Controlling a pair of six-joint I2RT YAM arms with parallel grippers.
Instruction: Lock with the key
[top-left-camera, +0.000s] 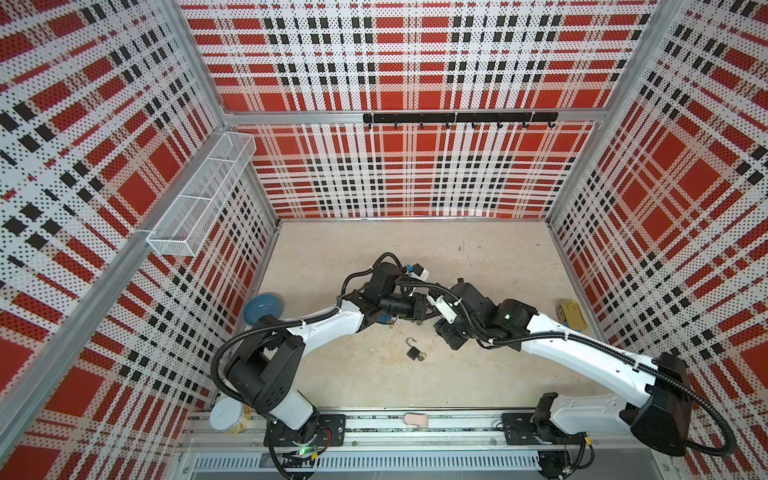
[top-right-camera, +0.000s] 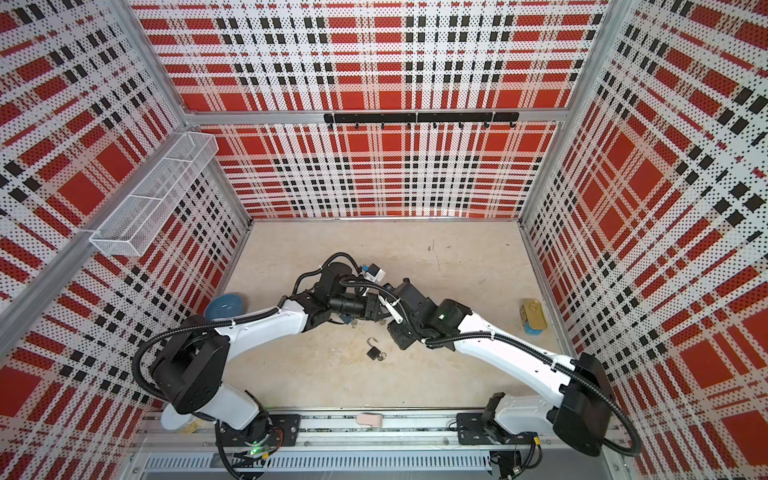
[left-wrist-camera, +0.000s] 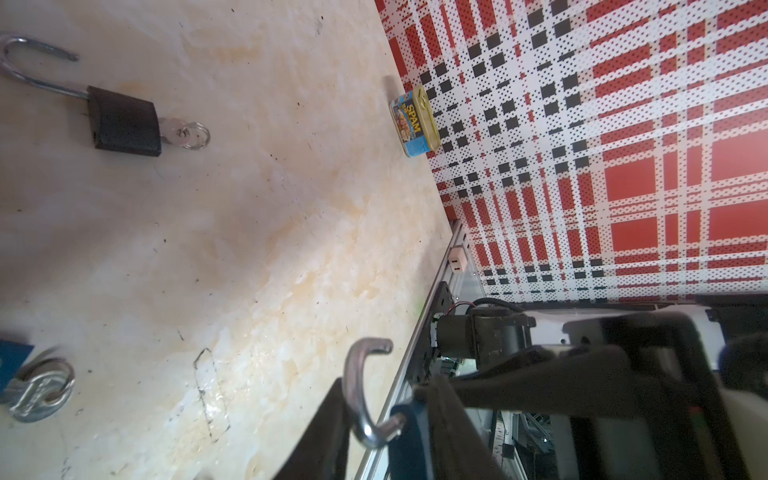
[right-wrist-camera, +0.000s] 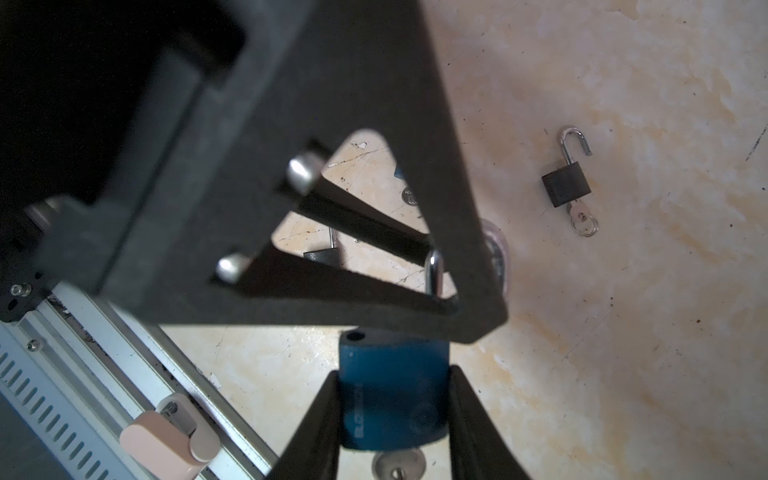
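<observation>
My right gripper (right-wrist-camera: 394, 376) is shut on the body of a blue padlock (right-wrist-camera: 392, 399), held above the table. A silver key (right-wrist-camera: 398, 466) sticks out of the padlock's underside. The padlock's shackle (left-wrist-camera: 365, 399) is swung open, and its bend sits between the fingers of my left gripper (left-wrist-camera: 378, 436), touching one finger, while the blue body lies against the other. In both top views the two grippers meet mid-table (top-left-camera: 426, 316) (top-right-camera: 380, 311), hiding the padlock.
A black padlock (top-left-camera: 414, 353) (left-wrist-camera: 124, 120) lies open on the table with a key in it. Another blue lock with keys (left-wrist-camera: 39, 388) lies beneath the left arm. A Spam can (top-left-camera: 571, 313) stands at the right wall and a blue bowl (top-left-camera: 262, 309) at the left.
</observation>
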